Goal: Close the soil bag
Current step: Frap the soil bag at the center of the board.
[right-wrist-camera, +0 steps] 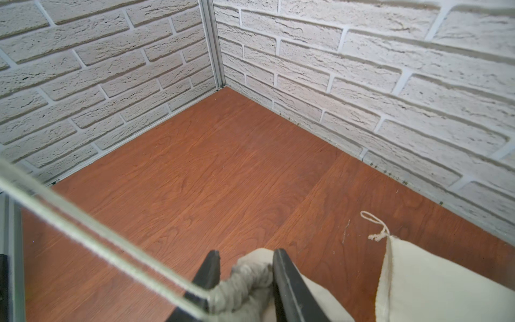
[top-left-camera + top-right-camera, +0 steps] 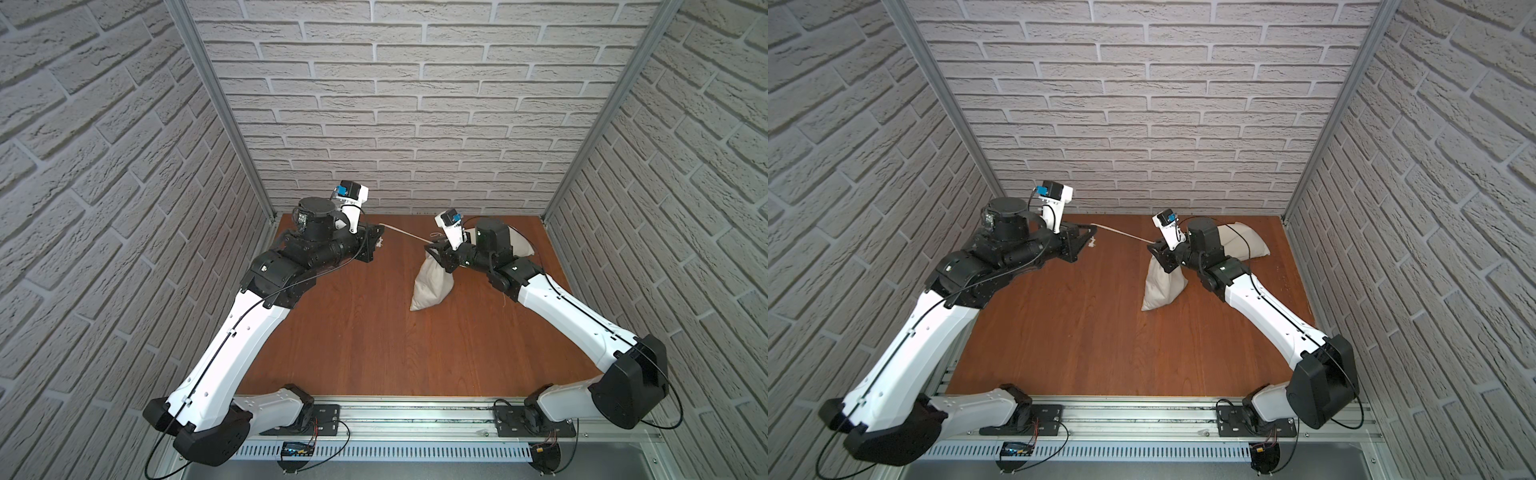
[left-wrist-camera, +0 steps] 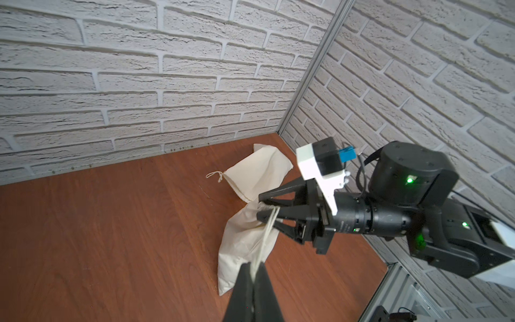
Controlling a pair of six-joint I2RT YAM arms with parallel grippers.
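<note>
Our left hand [image 3: 253, 267] is clenched on the drawstring [image 2: 405, 232], stretched taut from the soil bag [image 2: 430, 282] slumped on the desk [image 2: 353, 332], back right. Our right hand [image 1: 246, 252] straddles its bunched neck; we cannot tell whether it grips.

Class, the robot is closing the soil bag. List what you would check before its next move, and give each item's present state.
1. Left claw shut on the drawstring: ok.
2. Drawstring taut from that claw to the bag's neck: ok.
3. Soil bag neck gathered tight: ok, it looks bunched.
4. Right claw firm on the neck: not ok, its jaws stand apart around it.
5. Second bag clear of the taut string: ok, it lies behind, by the back wall.
6. Knot tied: cannot tell.
</note>
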